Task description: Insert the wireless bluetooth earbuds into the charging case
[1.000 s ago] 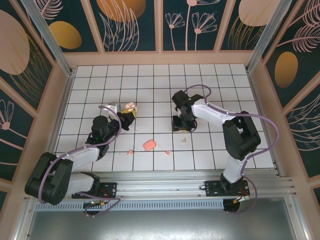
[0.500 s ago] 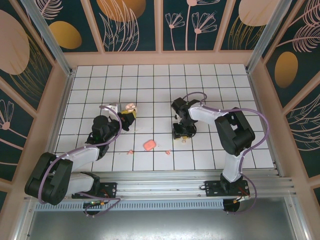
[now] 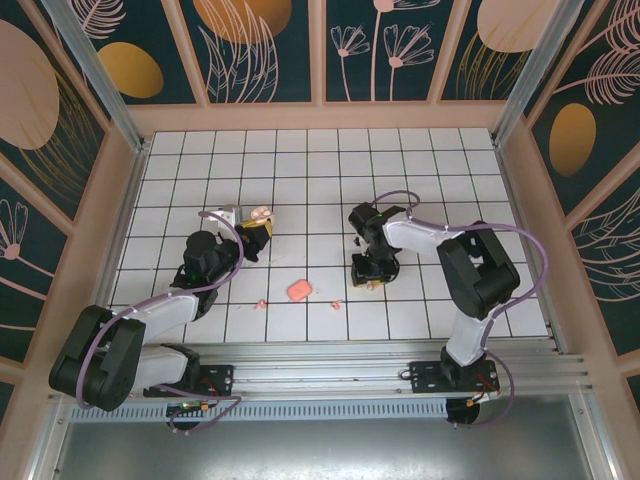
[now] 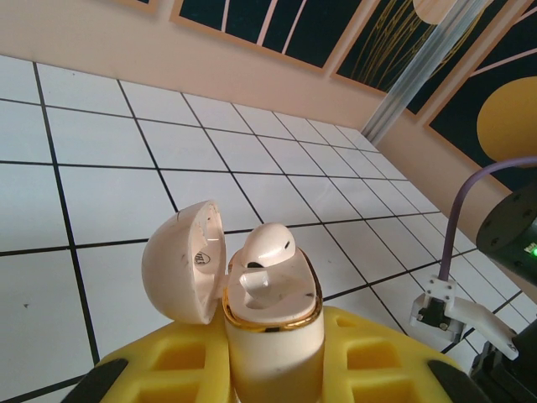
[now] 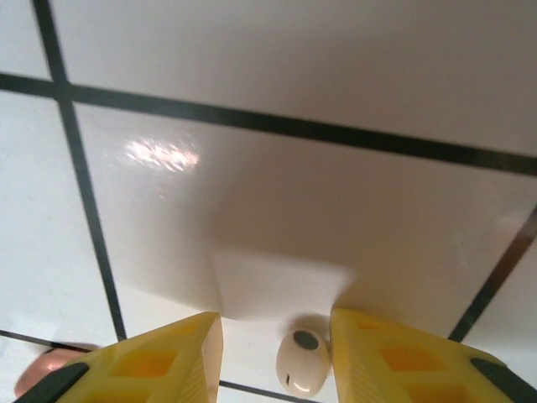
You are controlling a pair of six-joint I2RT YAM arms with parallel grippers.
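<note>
My left gripper (image 4: 273, 365) (image 3: 250, 236) is shut on the cream, gold-rimmed charging case (image 4: 270, 336) (image 3: 260, 216). The case stands upright with its lid (image 4: 180, 262) swung open to the left. One cream earbud (image 4: 268, 248) sits in it. My right gripper (image 5: 277, 357) (image 3: 368, 274) points down at the tiled floor, its yellow fingers apart. A second cream earbud (image 5: 302, 363) lies on the tile between them, close against the right finger (image 5: 394, 357) and with a gap to the left finger. Two tiny pink earbuds (image 3: 262, 303) (image 3: 336, 304) lie on the near tiles.
A small pink rounded case (image 3: 298, 290) lies on the floor between the two arms. A pink bit (image 5: 46, 369) shows at the lower left of the right wrist view. Peach walls and metal posts (image 3: 95, 70) ring the tiled floor (image 3: 330, 170).
My right gripper has moved toward the near edge and come down over the cream earbud on the floor. The left arm and the case have not moved.
</note>
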